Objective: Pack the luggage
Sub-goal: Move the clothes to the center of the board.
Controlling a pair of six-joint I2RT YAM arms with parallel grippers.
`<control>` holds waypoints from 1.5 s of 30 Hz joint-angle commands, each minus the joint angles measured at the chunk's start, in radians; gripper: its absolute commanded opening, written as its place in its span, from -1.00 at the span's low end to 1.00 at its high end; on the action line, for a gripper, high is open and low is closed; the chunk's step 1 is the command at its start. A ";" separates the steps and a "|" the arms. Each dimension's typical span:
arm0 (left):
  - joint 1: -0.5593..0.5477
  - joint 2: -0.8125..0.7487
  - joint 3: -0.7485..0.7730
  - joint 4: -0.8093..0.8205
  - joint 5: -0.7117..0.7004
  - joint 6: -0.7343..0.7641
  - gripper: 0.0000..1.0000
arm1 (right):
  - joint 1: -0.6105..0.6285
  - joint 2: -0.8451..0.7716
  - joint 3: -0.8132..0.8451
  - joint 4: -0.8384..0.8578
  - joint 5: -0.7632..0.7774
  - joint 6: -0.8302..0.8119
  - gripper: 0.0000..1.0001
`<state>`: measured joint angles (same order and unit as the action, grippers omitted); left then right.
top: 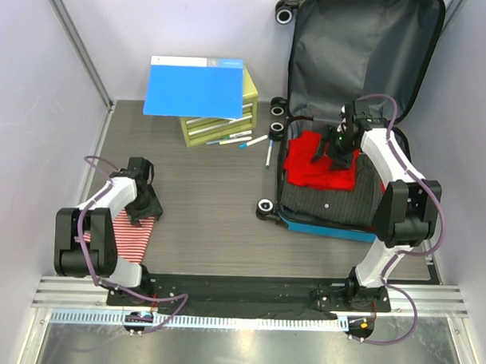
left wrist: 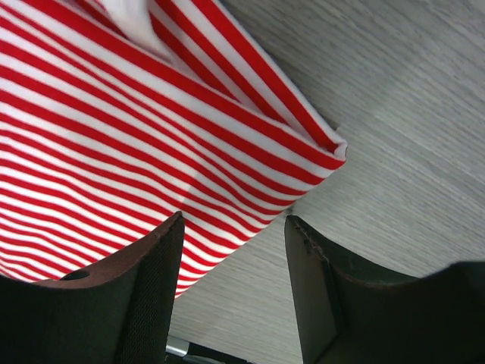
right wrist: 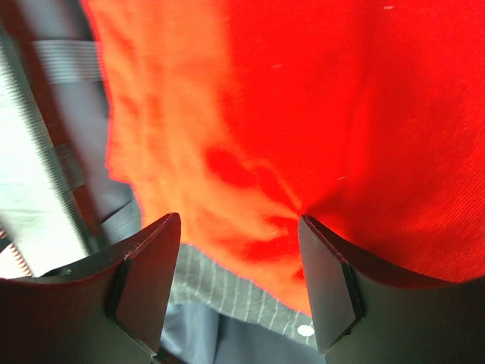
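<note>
Luggage (top: 356, 42) stands open at the far right corner of the table (top: 210, 213), a red garment (top: 307, 164) packed on a dark pinstriped one (top: 330, 205) beneath the right gripper (top: 338, 157), its jaws apart, while a striped cloth (top: 137, 234) waits unpacked at the near left edge under the left gripper (top: 144, 202), jaws likewise parted.

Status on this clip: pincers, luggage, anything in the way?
Left pincer open, astride striped shirt edge on table. Right pincer open over red garment in luggage. Lid up, no obstruction seen.
</note>
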<state>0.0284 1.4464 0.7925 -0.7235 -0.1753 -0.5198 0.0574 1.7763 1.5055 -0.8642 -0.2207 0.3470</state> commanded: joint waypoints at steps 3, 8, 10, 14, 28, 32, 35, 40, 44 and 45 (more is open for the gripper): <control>0.001 0.072 0.017 0.070 0.019 0.012 0.13 | -0.001 -0.095 0.041 0.034 -0.081 0.006 0.38; 0.001 0.146 0.033 0.101 0.049 0.038 -0.13 | -0.001 -0.138 0.038 0.034 -0.075 0.010 0.38; 0.001 0.182 0.033 0.111 0.089 0.052 -0.42 | 0.001 -0.150 0.036 0.033 -0.075 0.018 0.38; -0.008 0.209 0.033 0.139 0.131 0.046 -0.97 | 0.001 -0.176 0.036 0.024 -0.077 0.021 0.38; -0.349 0.422 0.342 0.202 0.257 -0.273 -0.99 | 0.031 -0.204 0.058 0.027 -0.078 0.044 0.39; -0.419 0.494 0.453 0.217 0.287 -0.390 -0.99 | 0.051 -0.212 0.065 0.028 -0.086 0.058 0.40; -0.455 0.538 0.540 0.226 0.301 -0.440 -1.00 | 0.064 -0.227 0.061 0.028 -0.094 0.073 0.40; -0.476 0.574 0.616 0.236 0.315 -0.467 -0.55 | 0.094 -0.256 0.038 0.027 -0.086 0.081 0.40; -0.478 0.551 0.613 0.268 0.327 -0.454 0.35 | 0.156 -0.258 0.045 0.027 -0.065 0.084 0.40; -0.478 0.545 0.617 0.280 0.327 -0.425 0.42 | 0.195 -0.253 0.061 0.028 -0.057 0.084 0.40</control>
<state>-0.4507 2.0037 1.3960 -0.4782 0.1516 -0.9703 0.1726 1.5497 1.5269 -0.8528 -0.2932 0.4194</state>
